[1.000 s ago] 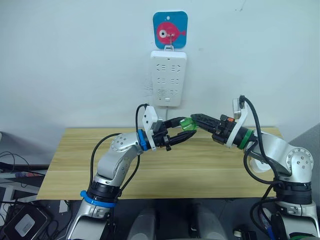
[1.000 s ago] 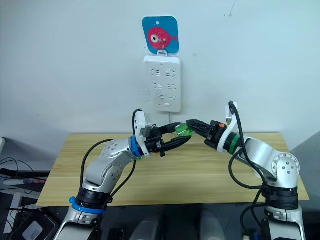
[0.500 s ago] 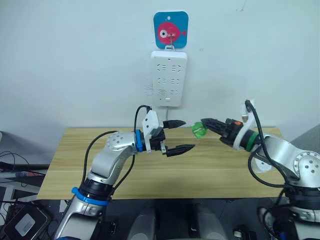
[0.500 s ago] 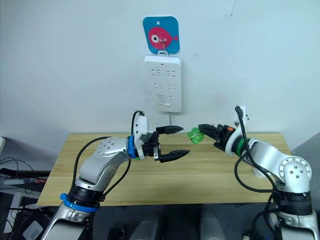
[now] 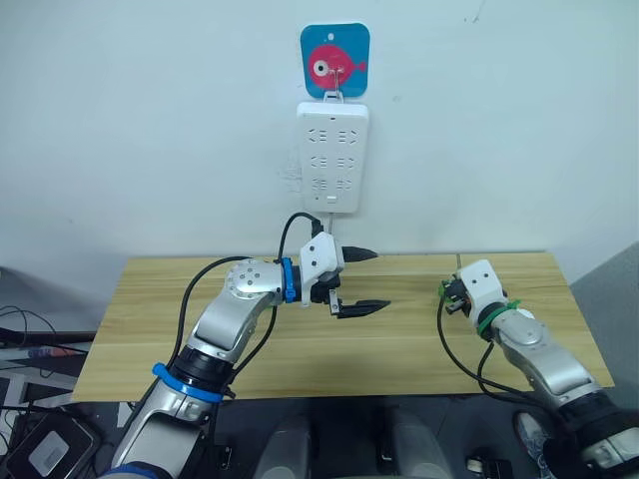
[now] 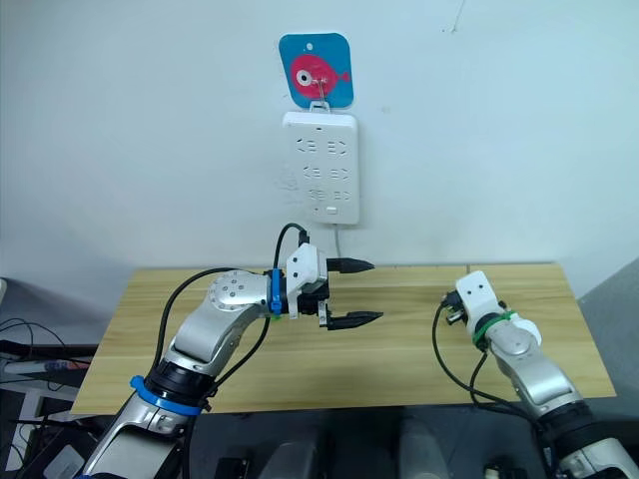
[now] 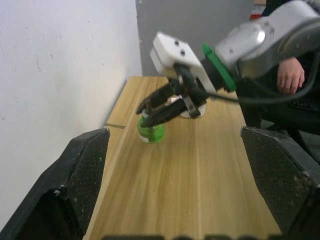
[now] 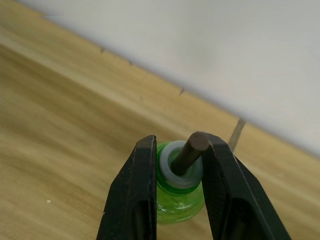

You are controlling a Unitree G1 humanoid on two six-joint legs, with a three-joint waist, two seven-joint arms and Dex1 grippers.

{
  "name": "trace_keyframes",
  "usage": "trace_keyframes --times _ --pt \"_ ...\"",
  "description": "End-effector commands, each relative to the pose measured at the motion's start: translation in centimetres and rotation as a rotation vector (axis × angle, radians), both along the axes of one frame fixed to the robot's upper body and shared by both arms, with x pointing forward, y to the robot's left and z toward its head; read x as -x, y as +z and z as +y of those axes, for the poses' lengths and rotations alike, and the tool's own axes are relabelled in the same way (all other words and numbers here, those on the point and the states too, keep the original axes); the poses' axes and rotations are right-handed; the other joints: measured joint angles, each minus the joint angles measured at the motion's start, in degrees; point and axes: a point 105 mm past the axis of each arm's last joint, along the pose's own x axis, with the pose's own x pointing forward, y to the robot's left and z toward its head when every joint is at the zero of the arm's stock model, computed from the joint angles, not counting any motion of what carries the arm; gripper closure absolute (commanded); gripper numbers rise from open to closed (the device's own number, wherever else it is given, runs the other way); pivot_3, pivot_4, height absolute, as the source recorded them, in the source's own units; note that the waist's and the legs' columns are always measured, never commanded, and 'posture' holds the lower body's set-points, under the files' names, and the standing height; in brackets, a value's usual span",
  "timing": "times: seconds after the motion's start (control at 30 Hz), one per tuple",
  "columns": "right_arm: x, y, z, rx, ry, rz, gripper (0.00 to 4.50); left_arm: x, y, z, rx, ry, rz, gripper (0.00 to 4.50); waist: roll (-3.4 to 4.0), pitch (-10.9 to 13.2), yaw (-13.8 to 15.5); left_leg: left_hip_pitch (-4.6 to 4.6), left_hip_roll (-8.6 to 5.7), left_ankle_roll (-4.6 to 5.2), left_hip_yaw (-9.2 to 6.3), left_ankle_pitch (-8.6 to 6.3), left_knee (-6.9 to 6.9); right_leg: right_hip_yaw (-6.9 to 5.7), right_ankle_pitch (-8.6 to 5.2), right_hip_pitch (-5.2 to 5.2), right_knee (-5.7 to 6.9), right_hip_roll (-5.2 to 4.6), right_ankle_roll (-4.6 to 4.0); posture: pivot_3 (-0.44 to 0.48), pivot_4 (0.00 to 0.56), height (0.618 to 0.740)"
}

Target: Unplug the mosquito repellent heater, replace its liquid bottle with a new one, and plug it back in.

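your right hand [image 8: 176, 200] grips the green bottle [image 8: 179, 202] low on the worktop [image 8: 60, 150], mid frame. next, let go. your left hand [image 5: 359, 279] is wide open, empty.

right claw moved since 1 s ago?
Yes. The right claw, shut on the green bottle, dropped from below the power strip down to the table.
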Motion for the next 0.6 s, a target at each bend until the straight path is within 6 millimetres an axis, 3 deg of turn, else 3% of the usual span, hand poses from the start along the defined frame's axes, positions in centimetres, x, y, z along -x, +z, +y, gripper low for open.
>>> trace_keyframes --times 0.03,0.47,0.5,0.6 --pt "-1.1 1.1 -1.4 -0.003 -0.041 -0.066 3.68 0.3 0.5 -0.6 0.002 -0.031 -0.048 0.0 0.0 0.0 0.01 -0.01 0.0 0.0 0.0 0.0 0.0 0.0 0.0 0.0 0.0 0.0 0.0 0.013 0.186 0.74" --pt "-1.9 -0.2 -1.8 -0.076 -0.115 -0.058 3.68 0.1 0.3 -0.2 0.004 -0.004 -0.055 0.0 0.01 -0.01 -0.01 0.02 -0.01 -0.01 -0.06 0.01 0.01 0.04 0.01 0.03 0.05 -0.03 -0.01 0.02 0.194 0.74" --pt "-1.9 -0.1 -1.7 -0.08 -0.114 -0.062 2.95 0.1 0.3 -0.2 0.005 -0.001 -0.056 0.0 0.01 -0.01 -0.01 0.03 -0.01 -0.01 -0.06 0.01 0.01 0.03 0.01 0.03 0.06 -0.03 -0.01 0.022 0.194 0.74" --pt "-1.9 1.3 -1.3 -0.062 -0.068 -0.107 2.0 0.0 0.2 0.0 0.005 0.012 -0.055 0.0 0.01 -0.01 -0.01 0.03 -0.01 -0.01 -0.09 0.01 0.01 0.03 0.01 0.03 0.07 -0.03 -0.01 0.022 0.194 0.74"
